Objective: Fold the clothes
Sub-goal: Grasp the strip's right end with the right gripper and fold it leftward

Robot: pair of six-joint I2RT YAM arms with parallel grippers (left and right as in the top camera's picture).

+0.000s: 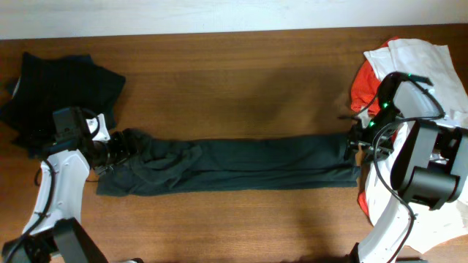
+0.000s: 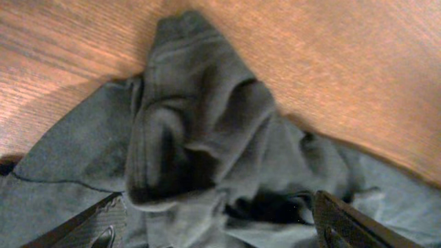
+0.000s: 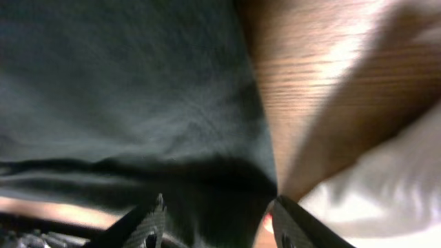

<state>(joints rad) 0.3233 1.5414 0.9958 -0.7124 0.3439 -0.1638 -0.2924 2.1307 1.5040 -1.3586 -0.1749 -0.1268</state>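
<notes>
A dark green shirt (image 1: pixel 241 164) lay folded into a long, narrow strip across the middle of the table (image 1: pixel 241 80), running nearly from the left side of the frame to the right. Its right portion was flat and smooth, while its left end was rumpled and bunched.

The left claw (image 1: pixel 117 146) sat at that rumpled left end. In the left wrist view the left claw (image 2: pixel 219 200) stood wide: its two fingers (image 2: pixel 96 224) showed at the lower left and lower right corners, well apart. A crumpled hump of the shirt (image 2: pixel 200 138) rose between and beyond them, and nothing was pinched.

The right claw (image 1: pixel 353 142) was at the strip's right end, at the cloth's edge. In the right wrist view the right claw (image 3: pixel 219 201) stood at a middling spread. The shirt's dark fabric (image 3: pixel 124 103) filled the left of the frame and ran down between the fingers (image 3: pixel 148 224), with no pinch of the cloth to be seen. Bare wood showed to the right of the cloth's edge.

A heap of black clothes (image 1: pixel 58 88) lay in the upper left of the overhead frame, just above the left arm. At the far right lay a pile of white clothes (image 1: pixel 420 62) with a red-orange garment (image 1: pixel 362 84) along its left side, partly hidden by the right arm. A pale fold of the white clothes (image 3: pixel 386 186) also showed in the lower right of the right wrist view.
</notes>
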